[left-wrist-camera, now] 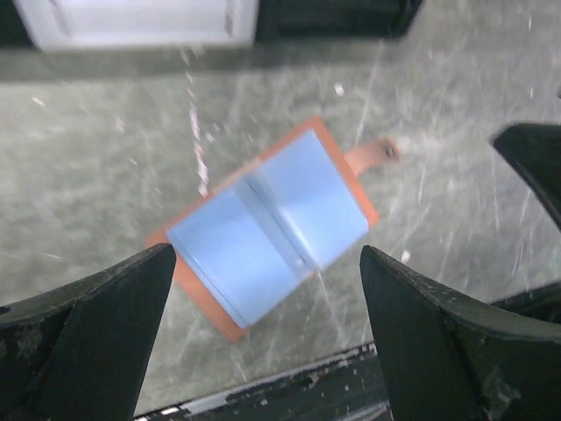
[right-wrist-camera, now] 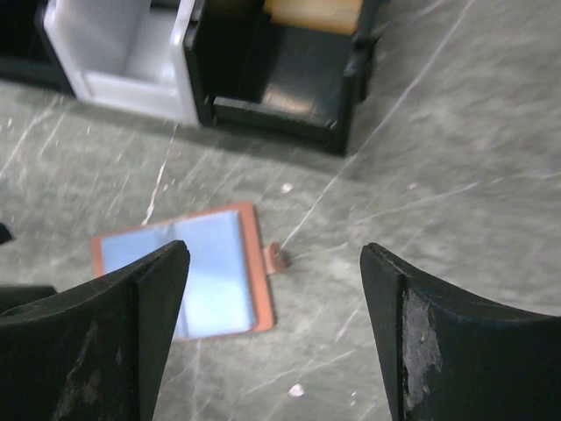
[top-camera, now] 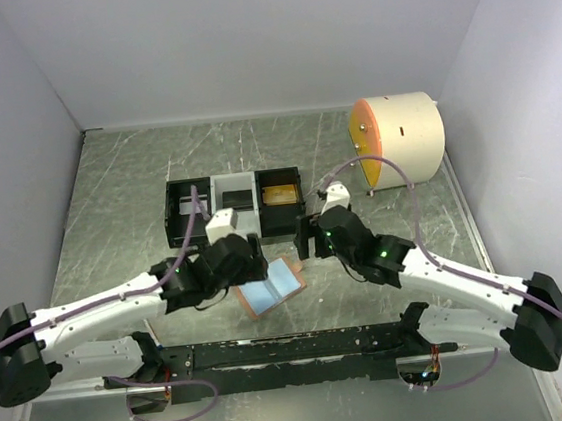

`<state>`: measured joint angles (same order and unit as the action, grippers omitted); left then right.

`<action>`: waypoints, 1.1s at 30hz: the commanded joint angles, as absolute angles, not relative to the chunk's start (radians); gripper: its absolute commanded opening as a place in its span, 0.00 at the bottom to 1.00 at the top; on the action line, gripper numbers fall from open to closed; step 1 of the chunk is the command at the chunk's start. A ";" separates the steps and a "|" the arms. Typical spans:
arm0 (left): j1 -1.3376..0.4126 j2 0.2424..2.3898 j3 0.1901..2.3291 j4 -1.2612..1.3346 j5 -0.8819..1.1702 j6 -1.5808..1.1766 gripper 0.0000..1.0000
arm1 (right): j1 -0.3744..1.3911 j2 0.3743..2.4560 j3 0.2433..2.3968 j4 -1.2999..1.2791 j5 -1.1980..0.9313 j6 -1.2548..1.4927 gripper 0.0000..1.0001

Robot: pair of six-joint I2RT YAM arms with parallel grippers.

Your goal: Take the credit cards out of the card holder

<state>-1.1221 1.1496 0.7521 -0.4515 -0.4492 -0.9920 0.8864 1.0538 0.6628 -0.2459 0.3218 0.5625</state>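
Shows the card holder [top-camera: 271,290] lying open and flat on the bench [top-camera: 108,188], pale blue-grey pocket panels up, salmon-pink edge showing all round, set askew to the bench edges. Puts its small tab [left-wrist-camera: 372,155] on the side toward the right arm, flat on the white-veined grey marble-patterned top. Cannot separate the credit cards from the pocket panels in any view: blurred on the left wrist, partly hidden on the right. Places the holder between the two arms, just in front of the black-and-grey three-compartment tray [top-camera: 175,222] and just behind the black base rail [top-camera: 296,350]. Finds the left pincer [left-wrist-camera: 267,259] spread wide, pinching nothing, framing the holder in its own camera, with one corner hidden behind a finger [left-wrist-camera: 88,333]; cannot tell whether touching there. Finds the right pincer [right-wrist-camera: 273,254] spread wide too, pinching nothing, apart from the holder, with the tab seen in the gap. Shows the tray's middle compartment pale grey and, in the right one, a tan-yellow thing [top-camera: 281,192]. Leaves a cream drum [top-camera: 404,137] with an orange face at the far right of the bench, well apart from the holder.
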 commanded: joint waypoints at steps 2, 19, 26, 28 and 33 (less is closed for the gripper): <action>-0.979 1.078 0.826 -0.588 -0.499 -0.831 1.00 | 0.858 0.946 0.695 -0.224 0.560 0.451 0.85; -0.589 0.874 0.966 -0.804 -0.590 -0.589 1.00 | 0.346 0.865 0.770 -0.223 0.145 0.312 1.00; -0.508 0.902 1.130 -0.923 -0.496 -0.632 1.00 | 0.351 0.888 1.009 -0.395 0.231 0.271 1.00; -0.508 0.903 1.173 -0.951 -0.479 -0.643 1.00 | 0.351 0.896 1.062 -0.427 0.239 0.284 1.00; -0.508 0.867 1.266 -0.993 -0.490 -0.647 1.00 | 0.351 0.904 1.156 -0.479 0.346 0.324 1.00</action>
<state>-0.5129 0.9028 1.1976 -0.9237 -0.5083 -0.6434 0.3515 0.8955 1.0992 -0.3927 0.2520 0.3031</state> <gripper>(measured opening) 0.998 0.999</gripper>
